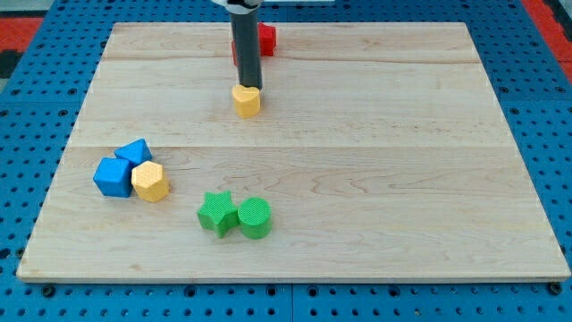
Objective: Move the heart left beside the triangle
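A yellow heart block lies in the upper middle of the wooden board. My tip stands right at the heart's top edge, touching it or nearly so. A blue triangle-like block lies at the view's left, well down and left of the heart. It touches a blue cube and a yellow hexagon block below it.
A red block lies near the board's top edge, partly hidden behind my rod. A green star and a green cylinder sit side by side near the bottom middle. A blue pegboard surrounds the board.
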